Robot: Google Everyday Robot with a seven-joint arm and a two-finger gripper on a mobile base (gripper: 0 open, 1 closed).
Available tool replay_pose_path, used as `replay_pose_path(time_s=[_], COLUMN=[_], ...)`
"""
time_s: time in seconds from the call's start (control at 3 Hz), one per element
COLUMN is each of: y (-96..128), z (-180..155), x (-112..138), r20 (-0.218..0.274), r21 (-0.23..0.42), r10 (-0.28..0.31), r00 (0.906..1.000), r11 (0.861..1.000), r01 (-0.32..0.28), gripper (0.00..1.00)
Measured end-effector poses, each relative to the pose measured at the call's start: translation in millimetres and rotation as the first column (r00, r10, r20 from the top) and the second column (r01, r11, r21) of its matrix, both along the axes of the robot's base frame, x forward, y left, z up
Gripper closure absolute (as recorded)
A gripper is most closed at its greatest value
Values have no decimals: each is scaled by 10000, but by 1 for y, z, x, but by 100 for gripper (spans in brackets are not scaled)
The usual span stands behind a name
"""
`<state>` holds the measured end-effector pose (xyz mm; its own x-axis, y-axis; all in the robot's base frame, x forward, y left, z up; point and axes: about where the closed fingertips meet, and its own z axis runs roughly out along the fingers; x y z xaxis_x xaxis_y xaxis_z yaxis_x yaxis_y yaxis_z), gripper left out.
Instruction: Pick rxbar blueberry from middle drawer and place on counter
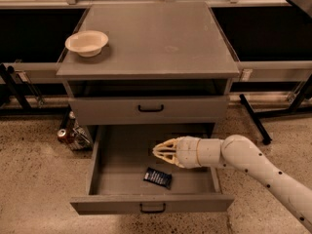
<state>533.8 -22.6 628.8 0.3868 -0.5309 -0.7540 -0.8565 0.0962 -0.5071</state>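
Observation:
The rxbar blueberry (157, 177), a small dark navy packet, lies flat on the floor of the open middle drawer (117, 155), near its front and slightly right of centre. My gripper (159, 152) reaches in from the right on a white arm and hovers inside the drawer, just above and behind the packet, not touching it. Its cream fingers (168, 144) point left. The counter (151, 38) is the grey top slab of the cabinet above.
A cream bowl (87, 43) sits on the counter's left edge. A closed grey drawer (150, 108) with a dark handle is above the open one. Cans (65, 135) stand on the speckled floor left of the cabinet. Dark table legs (253, 117) are to the right.

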Motion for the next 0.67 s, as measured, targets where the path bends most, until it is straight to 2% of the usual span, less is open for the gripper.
replay_pose_path(time_s=[0.33,0.67], y=[-1,-4], z=[0,1], x=[0,1], r20=[33,149], r21=[65,286], r10=[33,146], r00=[10000,9998], r11=[10000,9995], r01=[-33,-150], gripper=[4,0])
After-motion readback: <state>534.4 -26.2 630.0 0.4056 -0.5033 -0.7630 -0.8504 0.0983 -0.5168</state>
